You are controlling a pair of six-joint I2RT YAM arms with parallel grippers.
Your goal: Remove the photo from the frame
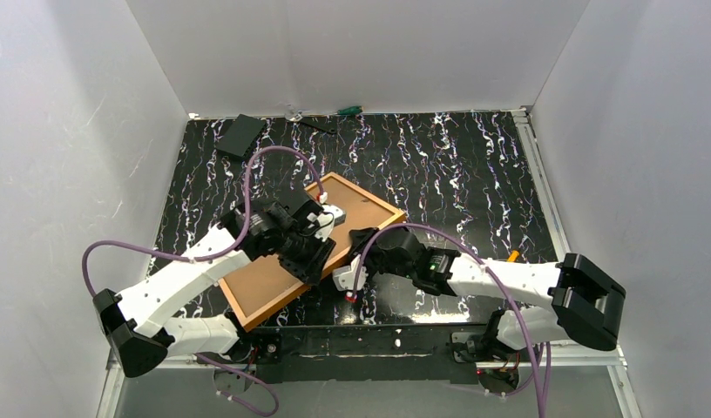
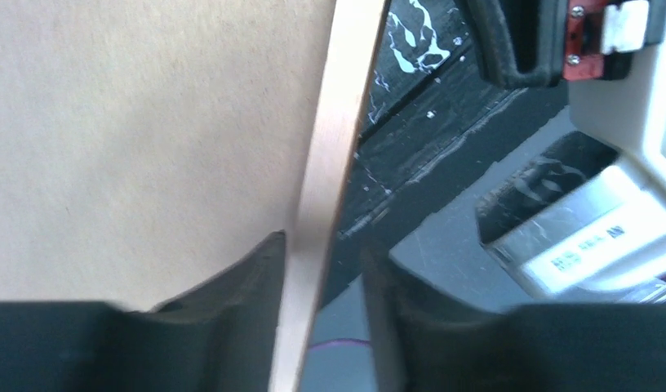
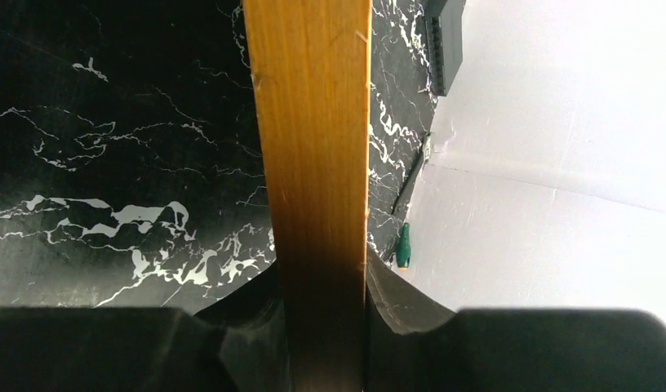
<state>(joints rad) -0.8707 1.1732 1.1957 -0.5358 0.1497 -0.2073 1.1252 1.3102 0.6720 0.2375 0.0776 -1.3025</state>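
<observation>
1. Left gripper (image 2: 321,255): jaws apart, straddling a frame (image 2: 334,122) rail; its left finger touches the rail, its right finger stands clear.
2. Photo (image 2: 142,131), brown back showing, sits in the frame left of that rail.
3. Right gripper (image 3: 321,276): clamped on a frame rail.

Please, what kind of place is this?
Probably a robot test booth, not a home: plain white walls close in a black marbled table, with a left arm and a right arm bolted at its near edge.
</observation>
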